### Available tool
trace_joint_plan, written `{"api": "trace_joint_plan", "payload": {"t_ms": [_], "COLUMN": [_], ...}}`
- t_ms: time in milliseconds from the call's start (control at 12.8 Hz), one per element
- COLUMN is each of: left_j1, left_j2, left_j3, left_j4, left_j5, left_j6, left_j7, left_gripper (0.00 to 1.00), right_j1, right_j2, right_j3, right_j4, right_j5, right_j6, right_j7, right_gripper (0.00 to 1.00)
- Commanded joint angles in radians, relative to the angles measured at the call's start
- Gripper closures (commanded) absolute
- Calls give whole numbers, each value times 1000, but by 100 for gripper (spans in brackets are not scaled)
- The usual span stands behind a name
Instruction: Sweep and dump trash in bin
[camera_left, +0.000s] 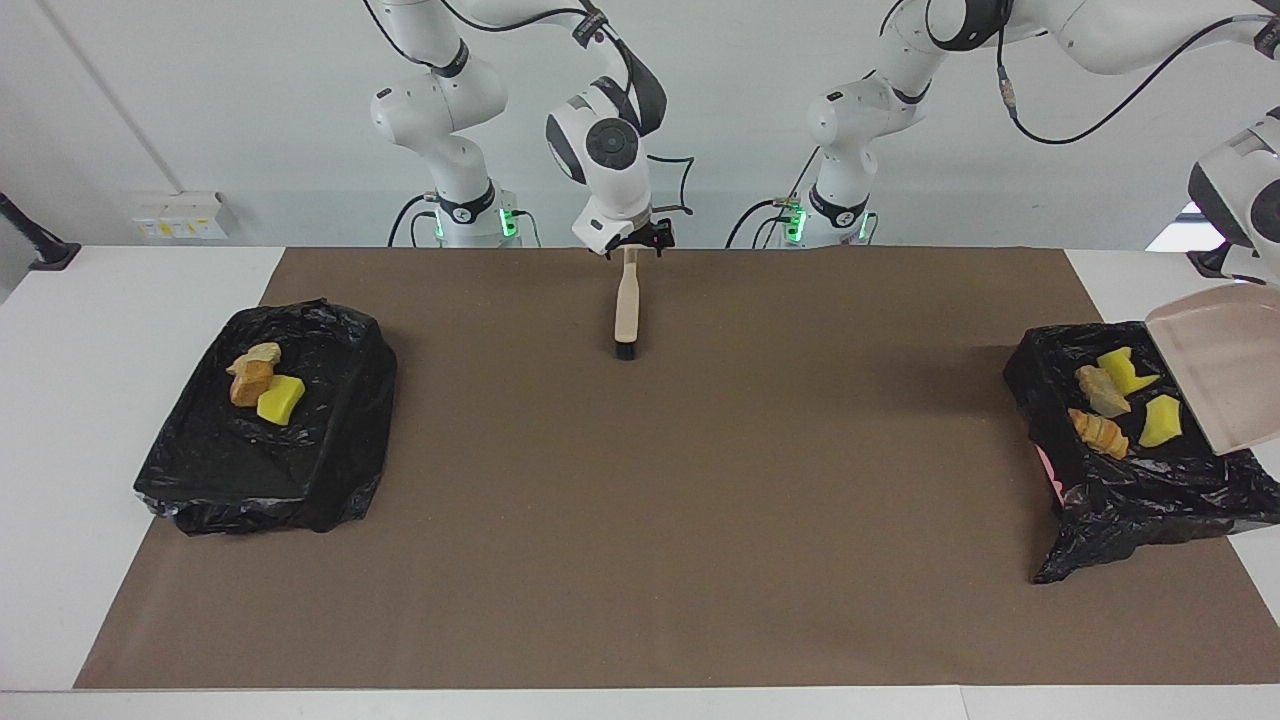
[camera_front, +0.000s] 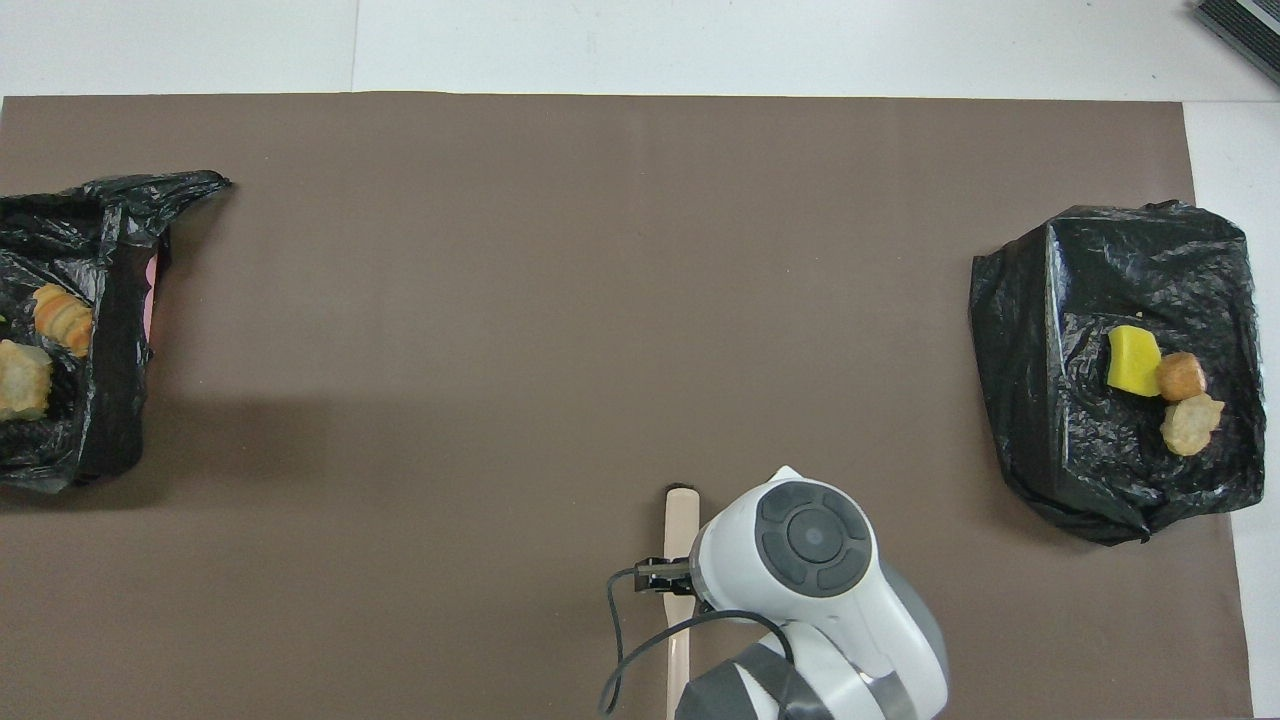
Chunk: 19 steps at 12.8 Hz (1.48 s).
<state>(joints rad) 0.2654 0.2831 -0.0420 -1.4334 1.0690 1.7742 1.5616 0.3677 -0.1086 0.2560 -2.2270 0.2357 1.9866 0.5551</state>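
I have the right gripper, top centre of the facing view, open above the brush, while the left gripper, unseen, tips the dustpan so trash drops into the bin at right.

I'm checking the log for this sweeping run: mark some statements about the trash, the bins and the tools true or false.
1. The right gripper holds the brush. False: it is open above it.
2. Trash lies loose on the brown mat. False: every piece visible sits in a bin.
3. The bin at the right arm's end holds three pieces. True.
4. The dustpan lies flat at mid-table. False: it is tilted over the bin at the left arm's end.
5. That bin is empty. False: four pieces lie in it.
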Motion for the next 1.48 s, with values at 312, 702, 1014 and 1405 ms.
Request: {"api": "trace_joint_plan", "payload": {"t_ms": [312,702,1014,1405], "left_j1": [-173,-356,-527,-725], "left_j2": [-41,-19,43,128], "left_j3": [4,2,2,4], "left_j4": [-18,-64,-64,-32], "left_j5": [-390,-665,-838,-995], "left_j6": [-120,-116,-98,-1], "left_j7": [-267,-703,-1183,-1679], "left_gripper": [100,100,100,100], "right_j1": [-232,-343,-369,-332], "right_j2": [-39,-31,-33,-37], "right_j3": [3,2,-71,-297], "right_j4": [237,381,513,586], "right_j5": [-85,-102,-234,-231], "right_j6": [-239,-277,-377,-525], "right_j7": [-80,-112,-199,-444], "right_gripper": [0,0,0,0]}}
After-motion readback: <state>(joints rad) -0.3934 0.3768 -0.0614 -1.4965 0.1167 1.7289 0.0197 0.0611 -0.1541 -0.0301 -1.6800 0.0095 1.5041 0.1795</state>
